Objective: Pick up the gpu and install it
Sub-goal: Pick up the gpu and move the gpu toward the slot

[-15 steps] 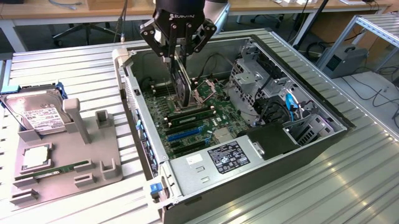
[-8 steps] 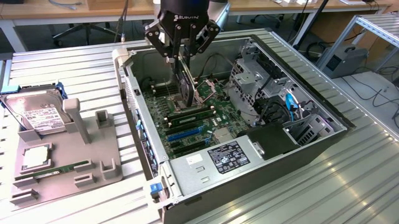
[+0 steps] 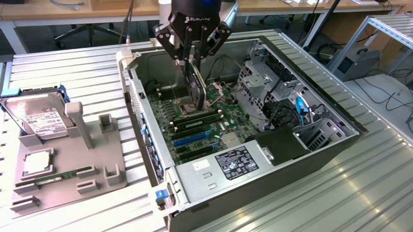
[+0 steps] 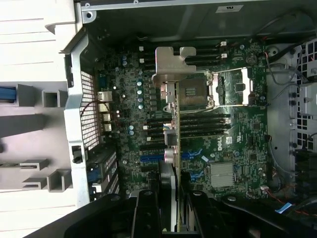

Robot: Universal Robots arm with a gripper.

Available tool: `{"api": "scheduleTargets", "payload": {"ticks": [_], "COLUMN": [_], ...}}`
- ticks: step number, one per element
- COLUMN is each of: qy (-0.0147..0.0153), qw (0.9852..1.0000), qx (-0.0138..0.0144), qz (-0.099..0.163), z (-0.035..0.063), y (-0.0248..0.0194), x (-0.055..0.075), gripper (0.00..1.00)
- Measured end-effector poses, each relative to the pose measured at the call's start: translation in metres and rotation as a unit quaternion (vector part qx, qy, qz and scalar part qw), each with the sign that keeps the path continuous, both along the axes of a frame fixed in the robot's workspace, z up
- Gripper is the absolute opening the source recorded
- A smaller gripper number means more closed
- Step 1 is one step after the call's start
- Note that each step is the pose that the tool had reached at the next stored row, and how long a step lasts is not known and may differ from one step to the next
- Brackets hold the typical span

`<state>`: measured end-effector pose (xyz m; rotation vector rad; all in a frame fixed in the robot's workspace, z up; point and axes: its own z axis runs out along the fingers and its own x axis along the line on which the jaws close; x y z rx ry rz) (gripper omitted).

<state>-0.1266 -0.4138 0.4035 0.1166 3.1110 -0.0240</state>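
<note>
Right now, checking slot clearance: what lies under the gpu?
The motherboard inside the computer case: CPU socket, black memory slots, blue expansion slots. The gpu itself hides the strip directly beneath its edge.

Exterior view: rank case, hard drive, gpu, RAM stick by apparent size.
1. case, by far the largest
2. hard drive
3. gpu, seen at an angle to the camera
4. RAM stick, a thin strip
</note>
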Motion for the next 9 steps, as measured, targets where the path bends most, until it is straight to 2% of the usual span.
{"api": "scheduleTargets", "payload": {"ticks": [9], "qy": [0.0000], "qw": [1.0000], "qx": [-0.0010], "qz": [0.000], "z": [-0.0024], "y": [0.0000], "x": [0.0082], "gripper": [0.27]}}
